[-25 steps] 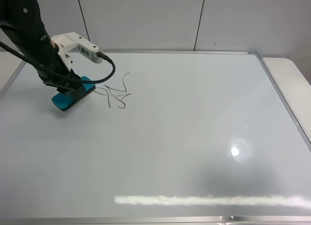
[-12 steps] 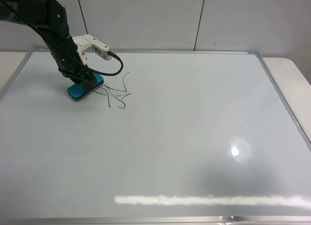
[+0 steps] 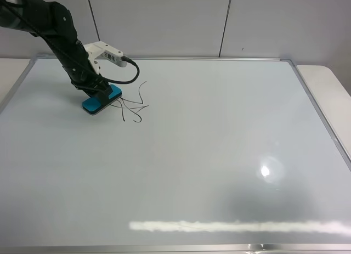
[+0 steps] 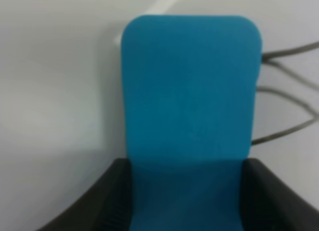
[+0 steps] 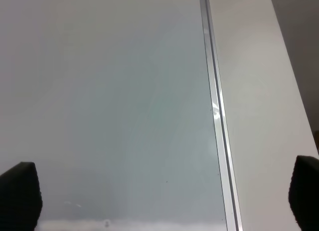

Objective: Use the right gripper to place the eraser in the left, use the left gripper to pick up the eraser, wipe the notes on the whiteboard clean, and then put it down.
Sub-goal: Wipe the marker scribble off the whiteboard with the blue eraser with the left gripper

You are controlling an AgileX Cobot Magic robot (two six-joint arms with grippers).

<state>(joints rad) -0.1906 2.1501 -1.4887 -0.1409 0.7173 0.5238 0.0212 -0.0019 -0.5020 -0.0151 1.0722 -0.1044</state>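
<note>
Left pincer clamps the eraser, a teal, round-cornered block lying flat on the whiteboard in its far left part, right against the black scribble. Right pincer hangs wide open over the whiteboard's right edge.

The left arm was black and thick. A small white box with dark letters sat on it. A black cable came out of the box's end. Below the box, the left gripper was black. The right gripper had black, rounded fingertips.
</note>
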